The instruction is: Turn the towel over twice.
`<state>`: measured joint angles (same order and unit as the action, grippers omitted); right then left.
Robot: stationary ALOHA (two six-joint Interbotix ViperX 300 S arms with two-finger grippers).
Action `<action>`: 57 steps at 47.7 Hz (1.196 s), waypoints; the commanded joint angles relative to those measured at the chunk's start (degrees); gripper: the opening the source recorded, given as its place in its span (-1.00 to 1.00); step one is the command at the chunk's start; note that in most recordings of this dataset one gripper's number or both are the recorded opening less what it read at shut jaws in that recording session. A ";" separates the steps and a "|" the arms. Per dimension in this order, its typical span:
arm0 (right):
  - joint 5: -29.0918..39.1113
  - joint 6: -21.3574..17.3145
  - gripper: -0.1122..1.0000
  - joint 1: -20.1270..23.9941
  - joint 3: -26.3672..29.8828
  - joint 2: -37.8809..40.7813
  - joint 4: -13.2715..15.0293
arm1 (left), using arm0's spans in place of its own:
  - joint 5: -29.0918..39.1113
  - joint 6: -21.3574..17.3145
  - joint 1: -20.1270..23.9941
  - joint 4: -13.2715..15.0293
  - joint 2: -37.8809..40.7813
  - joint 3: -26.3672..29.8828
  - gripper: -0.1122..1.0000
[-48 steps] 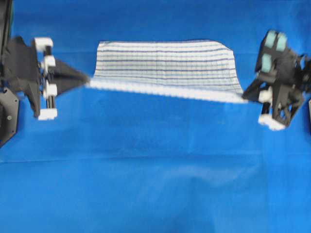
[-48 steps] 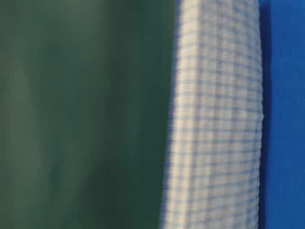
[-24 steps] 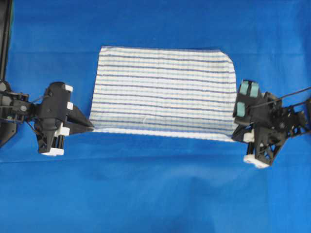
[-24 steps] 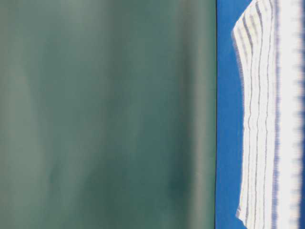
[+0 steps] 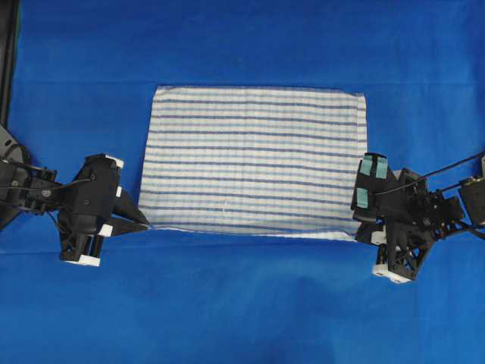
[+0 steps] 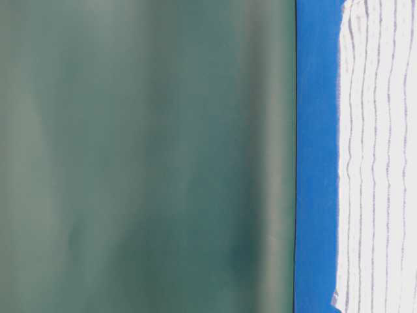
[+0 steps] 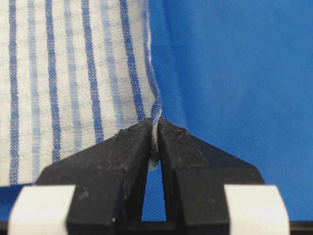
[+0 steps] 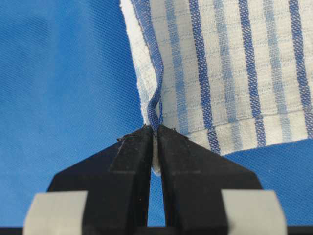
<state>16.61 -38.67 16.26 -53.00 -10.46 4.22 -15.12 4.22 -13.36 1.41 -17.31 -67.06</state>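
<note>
The towel [image 5: 254, 159] lies flat, striped side up, on the blue-covered worktop [image 5: 242, 303]. The left claw [image 5: 144, 225] and right claw [image 5: 361, 231] each clench one near corner.

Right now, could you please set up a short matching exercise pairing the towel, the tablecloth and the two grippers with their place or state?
Column one:
1. towel
2. tablecloth
3. left gripper
4. right gripper

Column two:
A. plain blue, covering the table
B. shut on the towel's corner at the right of the overhead view
C. spread flat, striped side up
D. shut on the towel's corner at the left of the overhead view

Pairs: 1-C, 2-A, 3-D, 4-B
</note>
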 commanded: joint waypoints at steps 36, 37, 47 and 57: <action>1.76 0.88 0.26 -0.97 6.06 -6.50 11.60 | 3.78 -1.32 0.09 0.18 -7.38 4.83 0.36; 2.02 0.88 0.24 -1.23 6.15 -7.29 12.48 | 4.39 -1.41 0.44 0.09 -8.53 5.10 0.43; 2.81 0.88 0.25 -6.24 5.62 -15.64 21.27 | 5.54 -4.22 5.62 0.09 -17.14 4.48 0.43; 2.02 0.88 0.25 -12.04 3.16 -23.91 27.51 | 5.54 -7.91 12.92 0.09 -26.72 2.55 0.41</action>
<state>19.34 -37.79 5.89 -49.75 -31.20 29.88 -9.32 -2.99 -2.29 1.41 -41.40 -64.69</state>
